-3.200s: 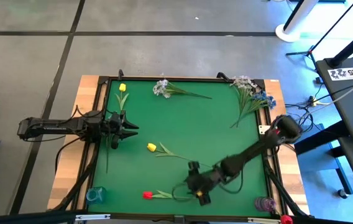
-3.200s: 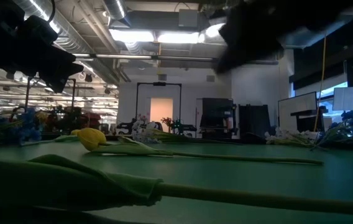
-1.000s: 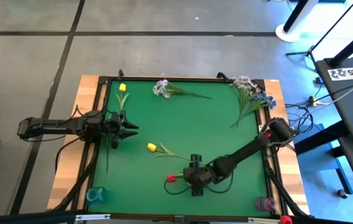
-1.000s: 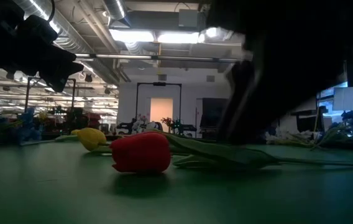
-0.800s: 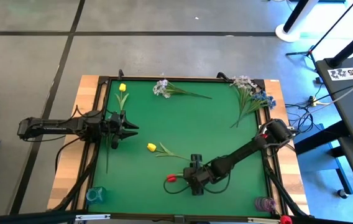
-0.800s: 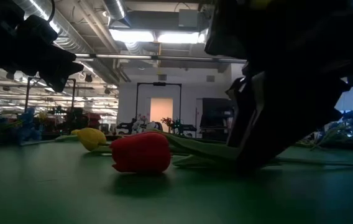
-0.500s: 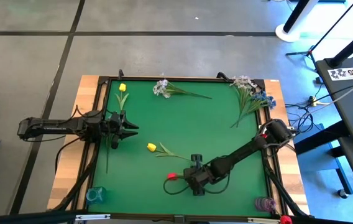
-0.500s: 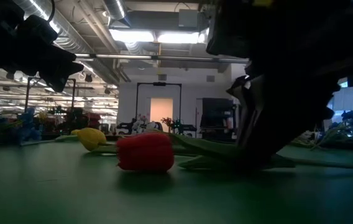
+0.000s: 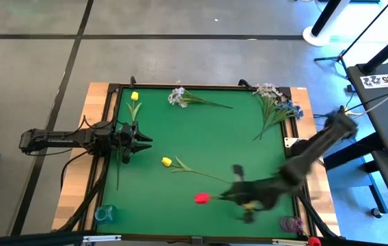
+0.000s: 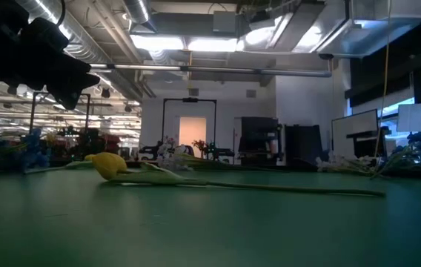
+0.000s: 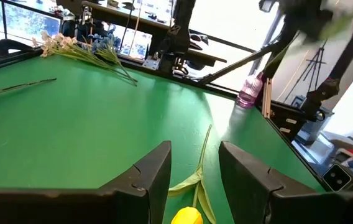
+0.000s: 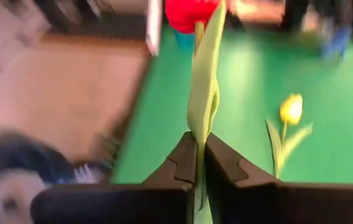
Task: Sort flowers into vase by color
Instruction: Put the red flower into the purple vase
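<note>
My right gripper [image 9: 240, 195] is near the table's front edge, shut on a red tulip [image 9: 201, 199], whose head [image 12: 192, 12] points toward the table's left. My left gripper [image 9: 139, 140] waits open at the left edge, nothing between its fingers [image 11: 158, 168]. A yellow tulip [image 9: 167, 162] lies on the green mat, its head also in the left wrist view [image 11: 186, 216]. Another yellow tulip [image 9: 134, 96] lies at the far left. A white spray [image 9: 177, 96] lies at the back, and white and pale blue sprays [image 9: 276, 102] at the far right. My right gripper pinches the red tulip's green stem and a long leaf [image 12: 201, 118] between its two fingers, some way below the head. Stem and head stick out ahead of the fingertips, toward the table's left. The tulip is lifted clear of the mat.
A small blue vase [image 9: 104, 213] stands at the near left corner and a purple vase [image 9: 289, 223] at the near right corner. The mat has a raised dark frame [image 9: 201, 86]. The room lies beyond the far edge.
My right gripper has shut on the red tulip's stem and swung up and toward the table's right edge. The tulip, lying on the mat a second ago, is now lifted clear and has left the low view.
</note>
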